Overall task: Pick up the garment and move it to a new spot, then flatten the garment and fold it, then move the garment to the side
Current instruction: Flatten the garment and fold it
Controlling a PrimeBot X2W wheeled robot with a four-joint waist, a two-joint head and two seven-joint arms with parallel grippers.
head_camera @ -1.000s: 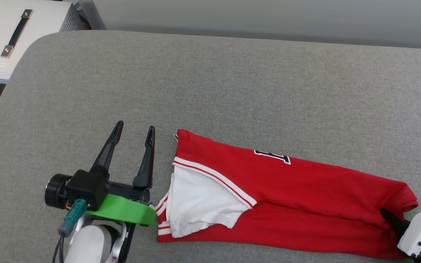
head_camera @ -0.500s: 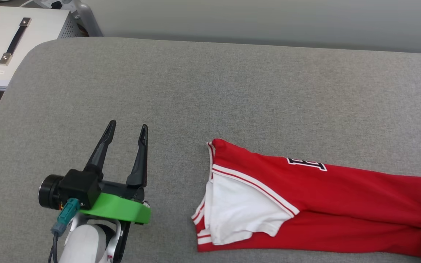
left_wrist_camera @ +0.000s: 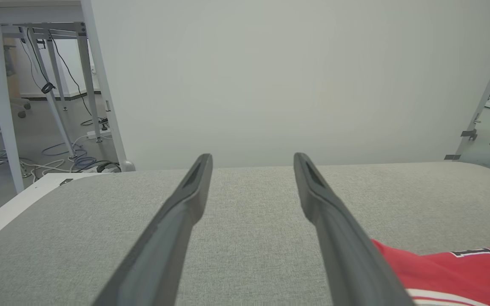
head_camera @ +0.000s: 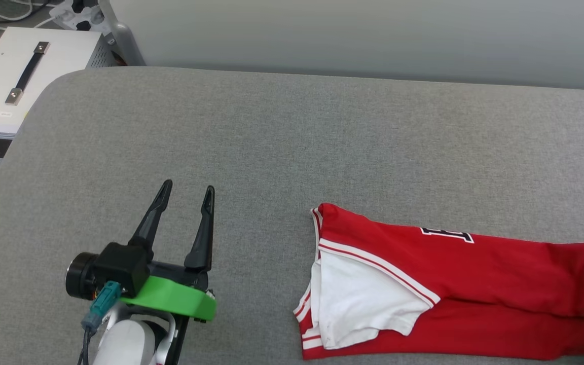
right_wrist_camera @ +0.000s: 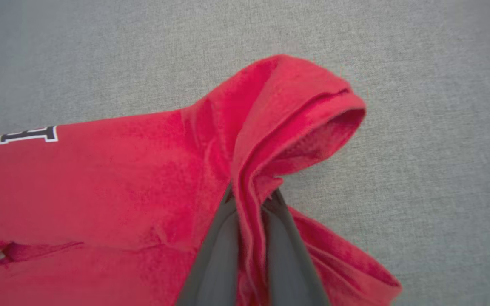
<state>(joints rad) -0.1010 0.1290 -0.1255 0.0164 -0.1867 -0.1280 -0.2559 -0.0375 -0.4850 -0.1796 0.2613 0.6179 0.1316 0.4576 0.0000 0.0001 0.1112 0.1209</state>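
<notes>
find the garment (head_camera: 449, 284) folded into a long strip, flat on the grey cushion (head_camera: 292, 142), at the right of the head view. note the white sleeve (head_camera: 363, 299) at its left end and a scrap of black lettering (head_camera: 446, 234) along the far edge. note the right gripper (right_wrist_camera: 251, 195) clamped on a bunched ridge of red cloth at the strip's right end, fingers nearly together with fabric between. note the left gripper (head_camera: 189, 185) spread wide and empty over bare cushion, well apart from the sleeve end.

probably the last step: dragging the folded strip to the side.

to do it well:
- pull low and level, along the strip's own length, to trail the layers in line rather than fan them out.
- go slowly; expect drag from the coarse weave on the bottom layer, enough perhaps to peel the fold open.
- watch the loose sleeve, likeliest to flip or slide out.
- avoid lifting the pinched end high, with only a small bunch of soft jersey in the grip.
- stop with the whole strip on the cushion, short of its edge.
- hold the left gripper clear of the path, ready to press the sleeve end flat.
- release only over slack cloth.
</notes>
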